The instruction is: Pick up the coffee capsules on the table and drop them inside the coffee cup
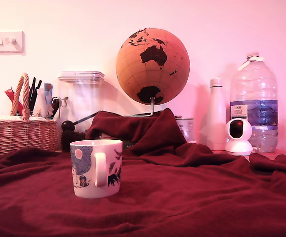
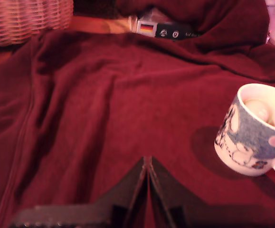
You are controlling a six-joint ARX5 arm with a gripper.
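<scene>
The white ceramic mug (image 1: 96, 168) with one handle, blue and black cartoon figures and a pale round moon stands upright on the wide deep-red fleece cloth (image 1: 192, 197) that covers the table. In the exterior view its handle faces the camera and nothing touches it. The wrist view looks down into the mug (image 2: 254, 130), where a pale rounded object (image 2: 258, 110) lies inside against the far wall; it is too washed out to say for sure that it is a coffee capsule. No other capsule shows on the cloth around the mug.

The dark gripper (image 2: 147, 164) appears only in the wrist view, above bare cloth well apart from the mug. Its two fingers meet along a thin line with their tips together, and nothing is held between them.

Behind the mug the cloth rises in a heap, and above that stands a cork-brown globe (image 1: 152, 65) with black continents. Beyond the mug, toward the exterior view's left, sit a wicker basket (image 1: 20, 134) and a clear plastic canister (image 1: 82, 101). Far off toward the exterior view's right are a white bottle (image 1: 216, 114), a large clear water bottle (image 1: 254, 101) and a small white round camera (image 1: 238, 136).
</scene>
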